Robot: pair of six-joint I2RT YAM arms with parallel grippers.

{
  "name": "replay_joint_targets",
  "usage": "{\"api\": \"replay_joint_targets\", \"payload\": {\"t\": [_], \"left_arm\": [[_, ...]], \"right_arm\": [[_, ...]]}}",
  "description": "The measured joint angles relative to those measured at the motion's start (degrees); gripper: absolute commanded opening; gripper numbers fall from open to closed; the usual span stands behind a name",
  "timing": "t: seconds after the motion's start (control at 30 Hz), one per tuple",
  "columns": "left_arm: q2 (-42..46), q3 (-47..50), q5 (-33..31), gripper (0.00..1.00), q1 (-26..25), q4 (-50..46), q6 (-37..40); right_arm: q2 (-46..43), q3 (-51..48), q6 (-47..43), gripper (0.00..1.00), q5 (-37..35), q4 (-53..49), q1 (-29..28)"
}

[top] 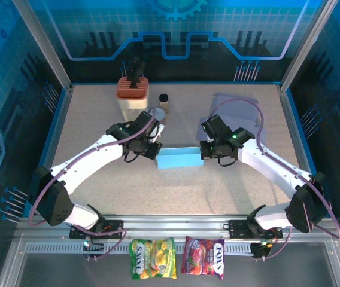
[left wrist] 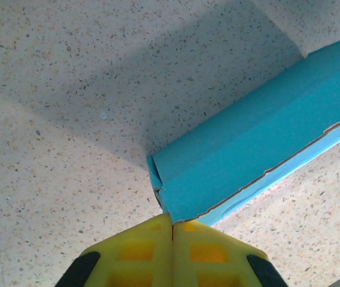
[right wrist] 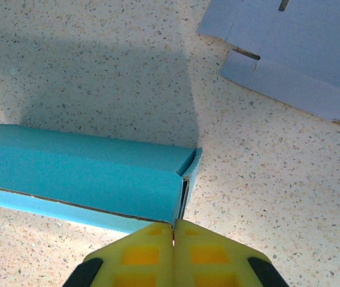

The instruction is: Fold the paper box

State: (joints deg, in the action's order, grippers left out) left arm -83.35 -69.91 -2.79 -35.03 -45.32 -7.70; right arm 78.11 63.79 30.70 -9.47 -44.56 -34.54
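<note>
Paper box (top: 179, 159) mostly formed, ends look unfinished.
Long walls are folded up; end flaps seemingly left to tuck. Left gripper (left wrist: 172, 224) touches box's left end, right gripper (right wrist: 174, 230) its right end, both with fingers together. Flat sheet (right wrist: 301, 54) lies beyond box's right end.

The box (top: 179, 159) is lying mid-table (top: 98, 125), the left gripper (left wrist: 172, 226) sitting at its left end, the right gripper (right wrist: 174, 228) at its right end; a flat sheet (top: 237, 110) is lying behind the right gripper; a block (top: 133, 95) and a cup (top: 164, 98) are standing side by side at the back left; one snack bag (top: 152, 258) is lying left of another (top: 204, 257) at the near edge
</note>
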Motion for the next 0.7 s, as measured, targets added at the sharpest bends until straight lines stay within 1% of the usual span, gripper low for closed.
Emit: {"api": "replay_joint_targets", "payload": {"t": [0.1, 0.7], "left_arm": [[-0.4, -0.3, 0.0, 0.0, 0.0, -0.1, -0.5], [-1.2, -1.2, -0.1, 0.0, -0.3, 0.2, -10.9]], "right_arm": [[0.0, 0.0, 0.0, 0.0, 0.0, 0.0, 0.0], [0.0, 0.0, 0.7, 0.0, 0.0, 0.0, 0.1]]}}
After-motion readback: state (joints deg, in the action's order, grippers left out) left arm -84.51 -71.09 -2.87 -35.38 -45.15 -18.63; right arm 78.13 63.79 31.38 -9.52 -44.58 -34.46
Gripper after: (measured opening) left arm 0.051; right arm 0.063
